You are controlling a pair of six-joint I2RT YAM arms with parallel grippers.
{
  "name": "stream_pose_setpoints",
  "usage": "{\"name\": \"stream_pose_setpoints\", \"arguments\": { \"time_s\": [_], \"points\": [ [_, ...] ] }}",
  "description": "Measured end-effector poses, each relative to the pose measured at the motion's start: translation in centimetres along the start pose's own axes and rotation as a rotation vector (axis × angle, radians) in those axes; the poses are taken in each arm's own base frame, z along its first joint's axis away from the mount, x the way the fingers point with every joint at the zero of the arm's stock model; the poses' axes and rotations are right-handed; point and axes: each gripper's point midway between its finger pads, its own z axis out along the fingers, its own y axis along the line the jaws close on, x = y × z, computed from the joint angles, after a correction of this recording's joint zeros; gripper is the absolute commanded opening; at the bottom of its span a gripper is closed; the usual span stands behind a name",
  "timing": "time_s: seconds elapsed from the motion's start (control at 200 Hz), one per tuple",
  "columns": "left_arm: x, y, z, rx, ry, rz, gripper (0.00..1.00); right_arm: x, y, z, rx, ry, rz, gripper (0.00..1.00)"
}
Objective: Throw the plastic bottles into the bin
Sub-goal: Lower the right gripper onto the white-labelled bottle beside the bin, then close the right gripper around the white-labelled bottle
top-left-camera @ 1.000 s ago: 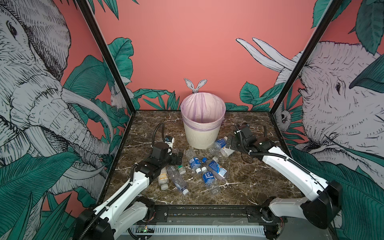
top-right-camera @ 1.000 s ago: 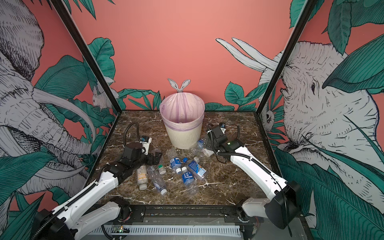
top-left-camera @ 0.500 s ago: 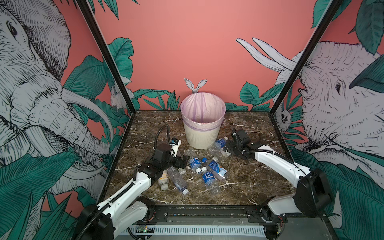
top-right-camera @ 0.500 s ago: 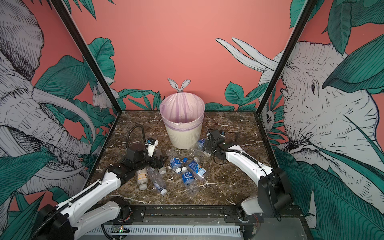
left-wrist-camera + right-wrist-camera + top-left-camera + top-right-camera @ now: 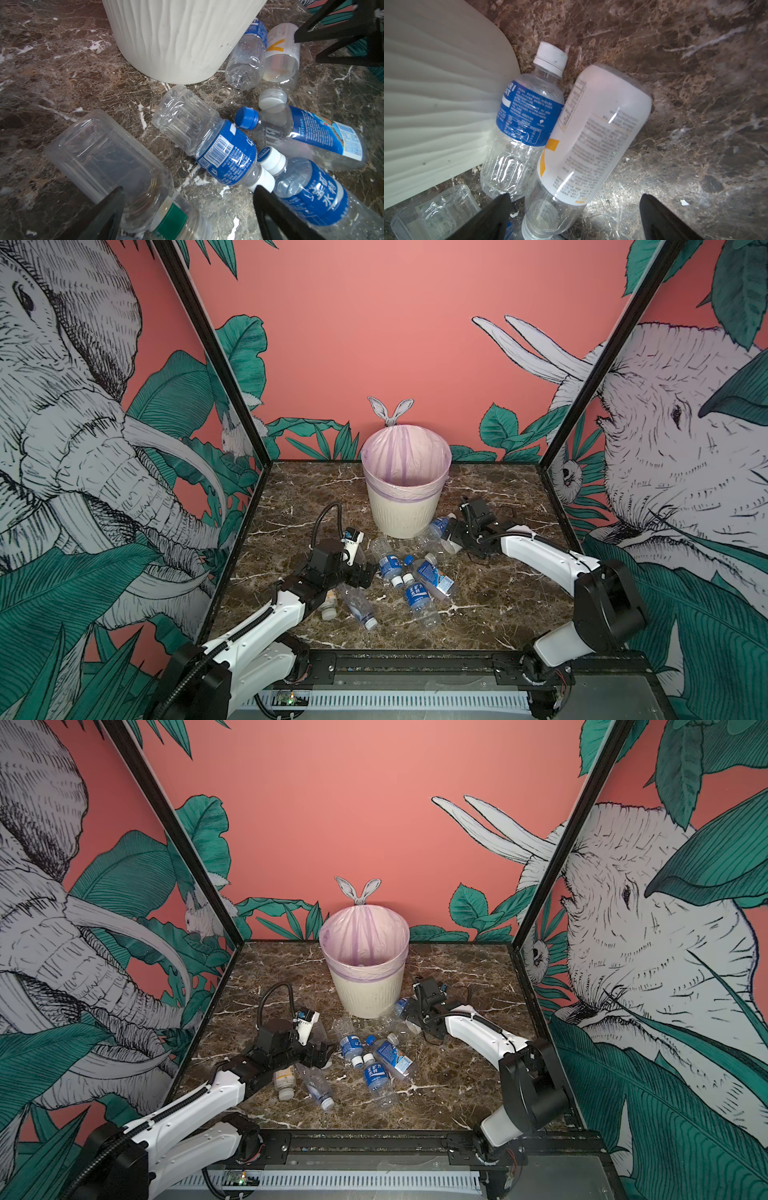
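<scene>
Marbled worktop [image 5: 498,601] carries the bin [image 5: 405,510], with plastic bottles [image 5: 417,597] strewn at its foot. Left tool [image 5: 189,191] and right tool [image 5: 575,196] both gape empty, low beside bottles at the bin, probably lining up grasps.

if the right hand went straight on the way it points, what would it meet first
Most likely the white-labelled bottle, lying just ahead of the open right hand; depth is unclear.

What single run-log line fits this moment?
left claw open | right claw open, over white-labelled bottle | bottles lying on table | bin upright
</scene>
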Motion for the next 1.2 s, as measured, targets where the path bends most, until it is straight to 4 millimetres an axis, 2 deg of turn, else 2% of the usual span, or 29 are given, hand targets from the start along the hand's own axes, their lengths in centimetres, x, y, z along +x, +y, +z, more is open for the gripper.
{"name": "stream_pose_setpoints", "arguments": {
  "time_s": [0.385,0.735,0.885,1.2],
  "points": [
    [-0.4,-0.2,0.1,0.006,-0.016,0.009,0.97,0.8,-1.0,2.8,0.043,0.054,0.027,0.98],
    [-0.3,-0.1,0.1,0.005,-0.013,0.009,0.97,0.0,-2.1,3.7,0.06,0.053,0.067,0.92],
    [-0.2,-0.1,0.2,0.005,-0.01,0.008,0.97,-0.1,-2.7,4.2,0.066,0.056,0.081,0.86],
    [-0.2,-0.1,0.2,0.005,-0.008,0.008,0.97,-0.1,-2.5,5.0,0.05,0.059,0.085,0.84]
  ]
}}
